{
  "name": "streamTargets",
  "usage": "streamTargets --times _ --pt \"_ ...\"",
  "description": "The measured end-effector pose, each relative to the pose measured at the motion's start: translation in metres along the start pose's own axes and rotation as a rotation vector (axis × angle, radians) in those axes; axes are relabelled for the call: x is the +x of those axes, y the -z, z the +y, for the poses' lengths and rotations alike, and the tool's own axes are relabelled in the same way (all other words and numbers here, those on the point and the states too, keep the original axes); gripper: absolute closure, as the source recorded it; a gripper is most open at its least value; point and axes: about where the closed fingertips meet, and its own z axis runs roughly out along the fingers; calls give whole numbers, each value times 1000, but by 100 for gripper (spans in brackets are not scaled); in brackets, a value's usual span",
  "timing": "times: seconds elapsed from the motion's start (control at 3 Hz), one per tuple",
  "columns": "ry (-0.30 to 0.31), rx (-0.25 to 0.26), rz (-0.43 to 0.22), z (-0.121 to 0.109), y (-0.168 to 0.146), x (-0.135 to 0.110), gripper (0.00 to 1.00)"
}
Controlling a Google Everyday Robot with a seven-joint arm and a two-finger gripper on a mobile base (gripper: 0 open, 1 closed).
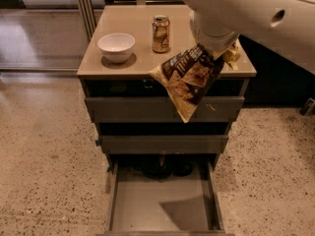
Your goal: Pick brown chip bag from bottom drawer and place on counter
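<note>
The brown chip bag (pixel 188 80) hangs tilted in the air in front of the cabinet's top drawer, its upper end at the counter's front right edge. My gripper (pixel 220 49) is at that upper end, under the big white arm, and is shut on the bag. The bottom drawer (pixel 162 203) is pulled open below, its grey floor bare but for the arm's shadow. The counter (pixel 128 43) is the beige top of the cabinet.
A white bowl (pixel 116 46) stands on the counter at the left and a gold drink can (pixel 161 33) at the middle back. The two upper drawers (pixel 147 109) are shut. Speckled floor surrounds the cabinet. Dark objects (pixel 165 167) sit at the back of the drawer opening.
</note>
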Motion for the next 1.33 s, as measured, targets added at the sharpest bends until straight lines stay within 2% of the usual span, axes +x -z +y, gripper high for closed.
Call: streamTargets --times 0.33,0.67,1.0,1.33 --pt "38 112 -24 -26 -6 30 100" --pt "78 205 -69 -48 -21 44 100" --pt "109 265 -113 -66 -43 57 100" --pt "135 274 -144 -86 -79 67 100"
